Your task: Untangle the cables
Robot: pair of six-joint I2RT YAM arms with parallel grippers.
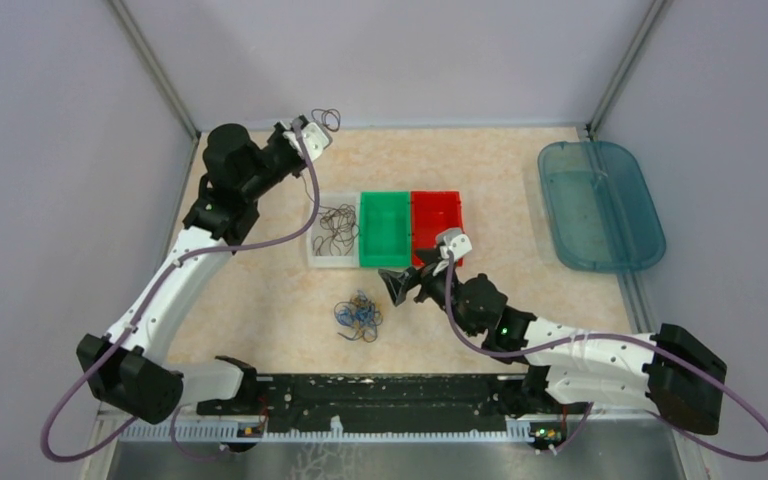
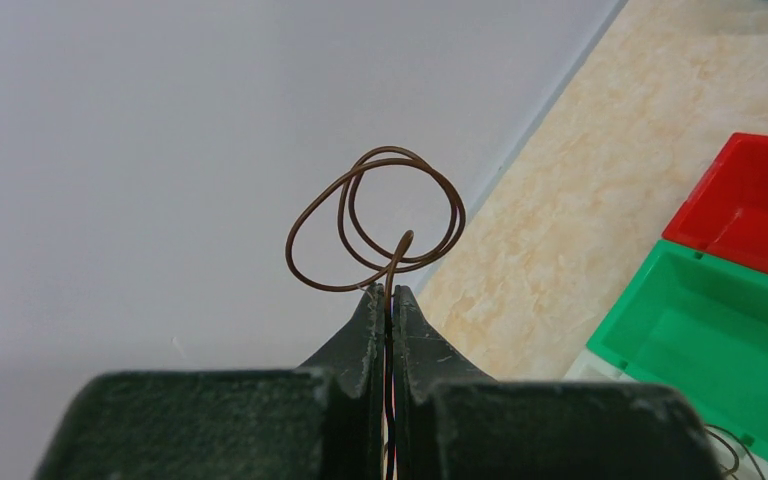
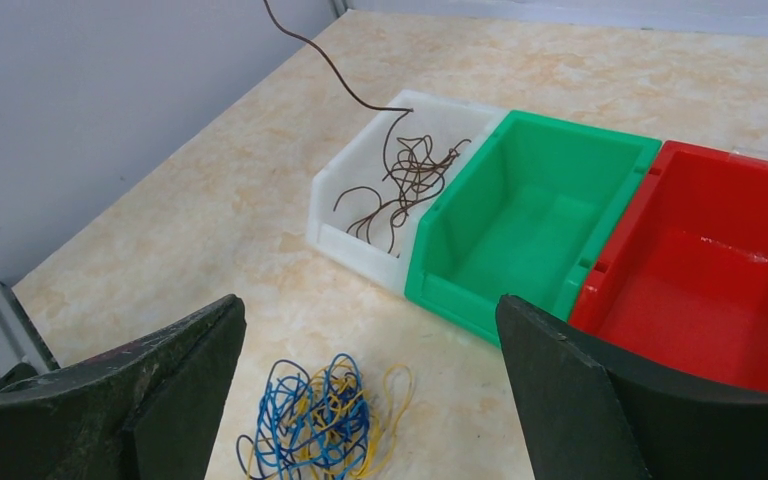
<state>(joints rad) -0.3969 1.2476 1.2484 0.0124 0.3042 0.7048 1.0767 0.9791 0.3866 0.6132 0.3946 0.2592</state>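
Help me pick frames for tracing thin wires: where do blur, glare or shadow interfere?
Left wrist: brown wire loop sharp against the plain wall. Right wrist: blue-yellow bundle crisp, slight glare in the red bin. Top external: even light, faint shadows, that bundle tiny.

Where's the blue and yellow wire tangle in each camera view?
Top external: blue and yellow tangle mid-frame, arm-side of the green bin.
Left wrist: not in it; green bin lower right.
Right wrist: tangle bottom centre, green bin behind.
Shared landmark: the green bin.
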